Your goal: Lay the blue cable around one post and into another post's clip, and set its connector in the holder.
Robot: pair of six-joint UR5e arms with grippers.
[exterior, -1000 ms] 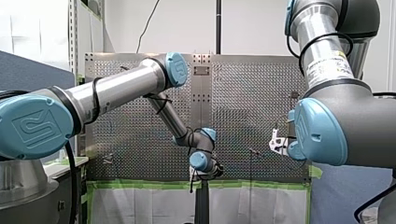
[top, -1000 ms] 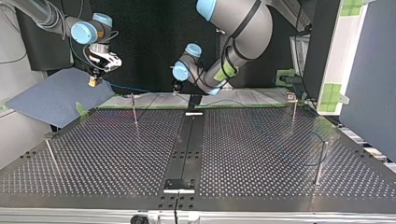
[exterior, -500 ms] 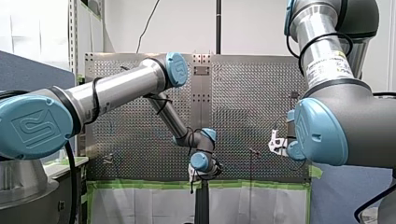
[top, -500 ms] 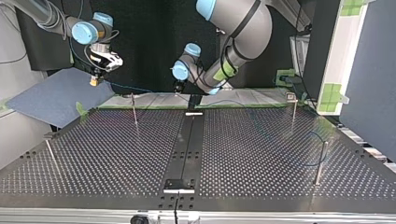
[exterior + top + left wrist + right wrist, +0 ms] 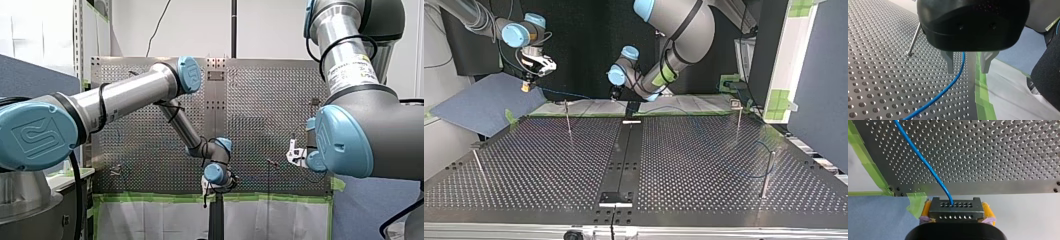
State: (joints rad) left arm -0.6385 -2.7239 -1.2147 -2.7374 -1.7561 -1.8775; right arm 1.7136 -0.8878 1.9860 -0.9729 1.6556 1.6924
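Observation:
In the right wrist view my right gripper (image 5: 956,211) is shut with its yellow pads (image 5: 987,210) on the black connector (image 5: 956,206). The blue cable (image 5: 923,161) runs from it over the perforated plate. The top view shows this gripper (image 5: 527,86) held above the table's far left corner. My left gripper (image 5: 967,72) hangs low over the plate's edge, its metal fingers (image 5: 949,61) apart, and the blue cable (image 5: 943,92) passes between them. In the top view it (image 5: 614,95) is at the far edge's middle, and the cable (image 5: 751,175) curves by a post (image 5: 768,172) at the right.
Thin posts stand at the top view's far left (image 5: 568,117), far right (image 5: 739,116) and near left (image 5: 479,167). A black strip (image 5: 624,160) runs down the table's middle with a holder (image 5: 615,198) at its near end. Green tape (image 5: 981,100) and white sheet edge the plate.
My right gripper with the connector has drifted slightly toward the middle of the table. My left arm has barely moved.

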